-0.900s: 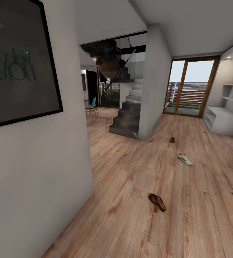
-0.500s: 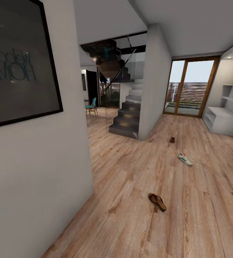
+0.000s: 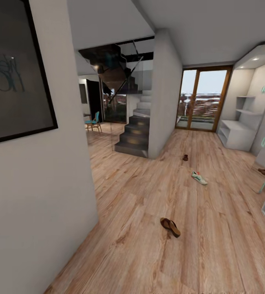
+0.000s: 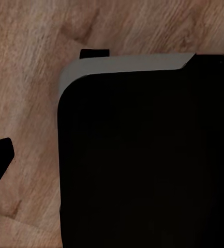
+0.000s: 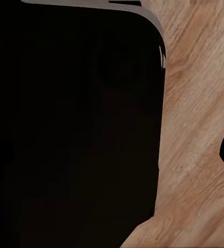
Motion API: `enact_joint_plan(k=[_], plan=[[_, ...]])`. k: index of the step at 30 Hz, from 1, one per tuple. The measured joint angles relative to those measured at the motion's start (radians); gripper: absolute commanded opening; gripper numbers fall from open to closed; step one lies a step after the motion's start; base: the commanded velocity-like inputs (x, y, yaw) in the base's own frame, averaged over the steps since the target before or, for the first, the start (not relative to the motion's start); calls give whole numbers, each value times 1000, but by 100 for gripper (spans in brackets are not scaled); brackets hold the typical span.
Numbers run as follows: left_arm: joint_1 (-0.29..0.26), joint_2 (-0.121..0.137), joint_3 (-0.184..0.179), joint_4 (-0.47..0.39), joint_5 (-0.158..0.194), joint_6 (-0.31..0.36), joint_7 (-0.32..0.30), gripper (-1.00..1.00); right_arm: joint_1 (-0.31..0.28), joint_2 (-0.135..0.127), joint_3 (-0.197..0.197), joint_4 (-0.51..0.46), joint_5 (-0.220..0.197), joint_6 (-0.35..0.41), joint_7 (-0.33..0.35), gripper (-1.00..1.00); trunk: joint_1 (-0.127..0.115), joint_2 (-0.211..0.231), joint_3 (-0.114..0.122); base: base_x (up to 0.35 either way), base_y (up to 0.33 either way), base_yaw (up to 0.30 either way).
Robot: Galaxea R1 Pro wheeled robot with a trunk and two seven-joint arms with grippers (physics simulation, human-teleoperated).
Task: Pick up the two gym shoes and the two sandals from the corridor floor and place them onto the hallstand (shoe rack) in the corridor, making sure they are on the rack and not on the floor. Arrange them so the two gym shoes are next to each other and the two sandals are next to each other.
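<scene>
Sandal [image 3: 170, 227]: brown, slip-on, lying on the corridor floor [image 3: 140, 212] nearest me. Gym shoe [image 3: 199, 177]: white with green stripe, farther down the floor. Second sandal [image 3: 185, 157]: small, dark, near the pillar [image 3: 163, 94]. Hallstand [image 3: 235, 134]: light grey, by the glass door [image 3: 199, 99], well apart from the shoes. Staircase [image 3: 134, 132] left of the pillar; blue chair [image 3: 93, 121] beyond. Framed sign [image 3: 10, 77]: lettering mirrored, unreadable. My end effectors: I cannot tell whether open or closed.

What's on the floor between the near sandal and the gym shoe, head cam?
Nothing: bare wood planks of the corridor floor run from the near sandal to the gym shoe in the head view.
</scene>
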Motion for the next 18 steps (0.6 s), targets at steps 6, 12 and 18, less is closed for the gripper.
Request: enact_joint_plan(k=[6, 12, 18], plan=[[0, 0, -1, -34, -2, 0, 0, 100, 0, -1, 0, 0, -1, 0, 0, 100, 0, 0, 0, 57, 14, -298], [0, -2, -2, -68, -3, 1, 0, 100, 0, -1, -12, -1, -1, 0, 0, 100, -1, 0, 0, 245, 107, -248], [-1, -17, -5, -328, -5, 0, 0, 100, 0, -2, -86, -26, -1, -1, 0, 100, -1, 0, 0, 309, 134, -18]])
